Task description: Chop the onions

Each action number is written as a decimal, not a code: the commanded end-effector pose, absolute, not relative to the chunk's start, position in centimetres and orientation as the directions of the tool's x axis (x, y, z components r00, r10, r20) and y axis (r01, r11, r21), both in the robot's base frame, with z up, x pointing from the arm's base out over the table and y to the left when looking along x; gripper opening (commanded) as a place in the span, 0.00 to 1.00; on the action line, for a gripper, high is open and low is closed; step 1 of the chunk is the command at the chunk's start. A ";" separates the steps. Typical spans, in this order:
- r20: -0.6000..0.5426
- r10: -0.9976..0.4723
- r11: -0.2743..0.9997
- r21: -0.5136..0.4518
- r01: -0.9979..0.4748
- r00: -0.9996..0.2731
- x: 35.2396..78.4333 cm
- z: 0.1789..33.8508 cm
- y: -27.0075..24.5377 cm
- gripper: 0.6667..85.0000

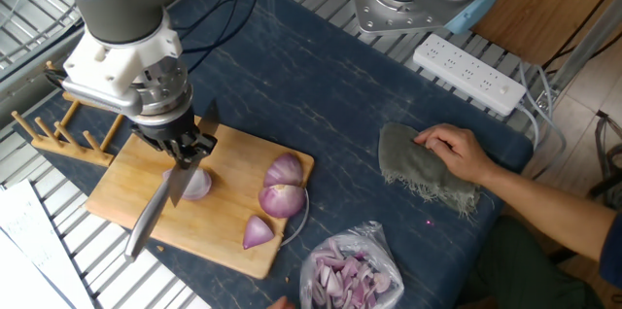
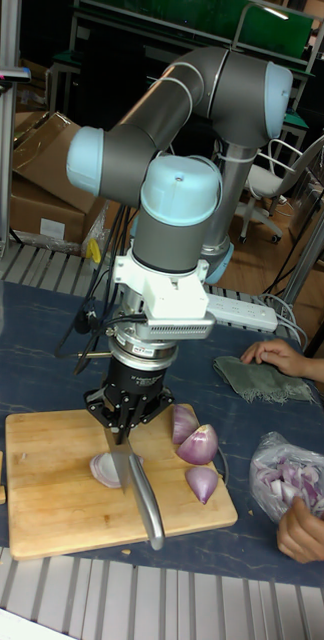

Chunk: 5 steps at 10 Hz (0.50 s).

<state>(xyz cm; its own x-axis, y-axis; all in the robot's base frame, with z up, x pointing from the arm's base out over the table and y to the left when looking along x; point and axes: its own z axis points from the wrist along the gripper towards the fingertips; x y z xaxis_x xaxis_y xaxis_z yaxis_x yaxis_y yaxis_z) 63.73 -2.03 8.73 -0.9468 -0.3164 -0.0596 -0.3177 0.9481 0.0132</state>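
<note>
The blue table (image 1: pixel 321 105) bears cutting board (image 1: pixel 126 188), power strip (image 1: pixel 468 74), cloth (image 1: pixel 413 168), bag (image 1: pixel 345 270).

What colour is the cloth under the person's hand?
Grey-green, with frayed edges: the cloth shows best in the fixed view, lying on the dark blue table cover.
</note>
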 end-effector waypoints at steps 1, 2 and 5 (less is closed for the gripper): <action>-0.062 -0.308 0.950 0.026 -0.310 -0.949 63.5 8.7 -2.0 0.00; -0.064 -0.309 0.950 0.024 -0.311 -0.949 63.5 8.6 -1.9 0.00; -0.072 -0.306 0.951 0.027 -0.309 -0.949 63.7 8.3 -1.7 0.00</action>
